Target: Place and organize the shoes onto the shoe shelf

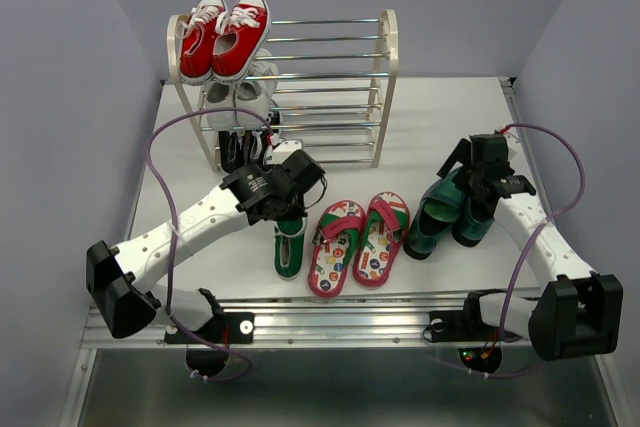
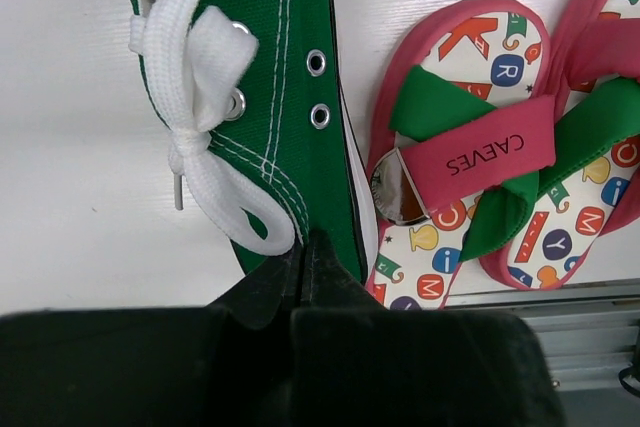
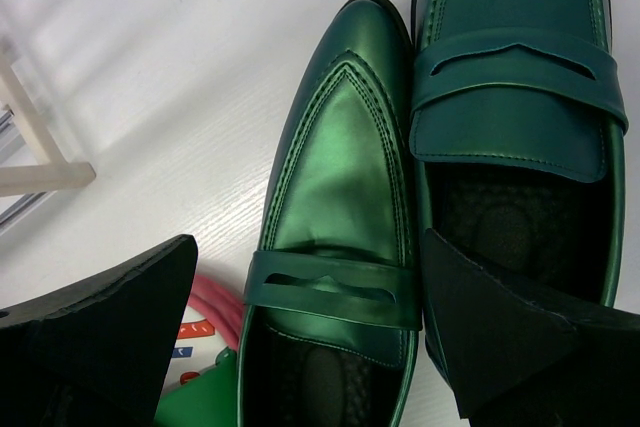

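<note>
green sneaker, seemingly in left gripper

The worktop is a white flat panel with a metal rail along its near edge.

Items resting directly on it:
- The shoe shelf stands at the back, left of centre, its cream side frames footed on the panel.
- One green canvas sneaker lies left of centre, near the front.
- The red-strapped flip-flops lie sole-down just right of the sneaker, side by side and touching, angled slightly rightward.
- The glossy dark-green loafers lie to the right, side by side and touching, toes toward the near edge.
</note>
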Motion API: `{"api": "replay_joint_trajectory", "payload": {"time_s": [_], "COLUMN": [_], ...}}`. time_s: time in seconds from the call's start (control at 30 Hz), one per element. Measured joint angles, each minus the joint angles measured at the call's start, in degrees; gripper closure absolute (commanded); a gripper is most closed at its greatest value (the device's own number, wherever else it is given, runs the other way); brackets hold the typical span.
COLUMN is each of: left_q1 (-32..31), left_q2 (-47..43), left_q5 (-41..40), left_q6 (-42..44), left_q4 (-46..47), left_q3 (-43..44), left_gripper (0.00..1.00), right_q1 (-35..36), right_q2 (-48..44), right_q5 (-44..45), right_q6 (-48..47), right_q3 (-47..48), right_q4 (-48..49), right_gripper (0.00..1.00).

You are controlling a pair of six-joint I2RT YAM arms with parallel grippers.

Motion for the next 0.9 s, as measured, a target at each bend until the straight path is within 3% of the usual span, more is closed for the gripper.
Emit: {"api": "replay_joint_trajectory", "payload": {"time_s": [0.43,0.9], "left_q1": [0.0,3.4], "left_q2": [4.0,14.3], "left_q5": [2.6,-1.1], "left_q6": [4.2,10.5], "left_q4": [3.5,15.6], "left_q3": [0.6,2.7], "left_gripper": [1.00,1.00], "right_q1": [0.0,0.0], "right_q2": [0.2,0.5], "right_q5": [-0.2,-1.1], "right_q6": [-0.1,-0.6], "right_q3": [0.0,0.0], "right_q4": [0.0,0.0], "right_gripper": [0.00,0.00]}}
